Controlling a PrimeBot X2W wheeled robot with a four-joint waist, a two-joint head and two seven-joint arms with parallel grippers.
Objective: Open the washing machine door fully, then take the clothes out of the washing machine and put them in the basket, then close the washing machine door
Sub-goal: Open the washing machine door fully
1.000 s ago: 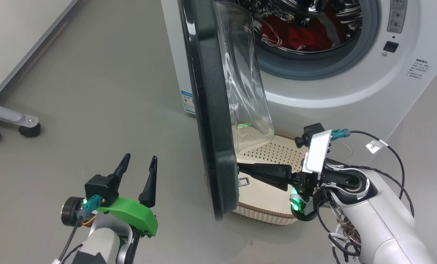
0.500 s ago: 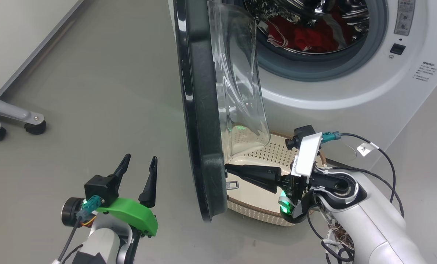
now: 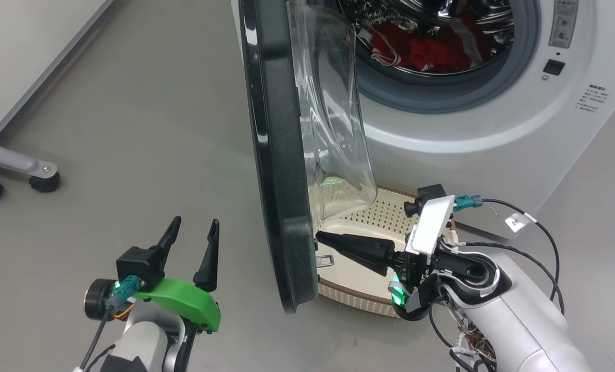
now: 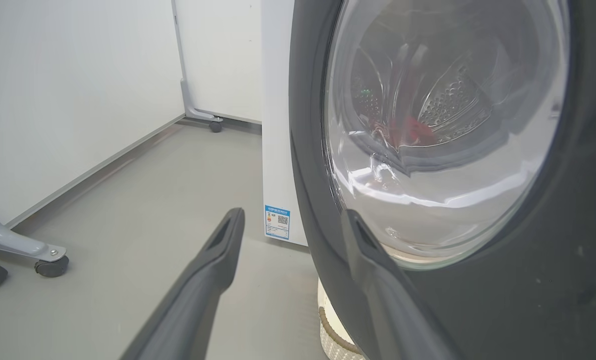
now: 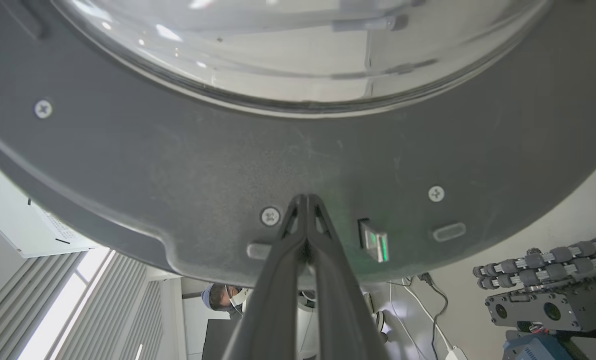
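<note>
The right pincer (image 3: 321, 238), fingers pressed together, sets its tip against the inner face of the washing machine door (image 3: 279, 155), which stands part open with its lower edge above one end of the basket (image 3: 356, 298) on the floor. The left pincer (image 3: 194, 227) hangs spread and empty on the door's outer side. The red clothes (image 3: 426, 51) lie in the washing machine (image 3: 493, 134) drum. The tip may skid off the smooth panel, leaving the door short of fully open.

Grey floor (image 3: 131, 103), white wall (image 3: 8, 41), castered grey frame leg (image 3: 13, 164) at left
</note>
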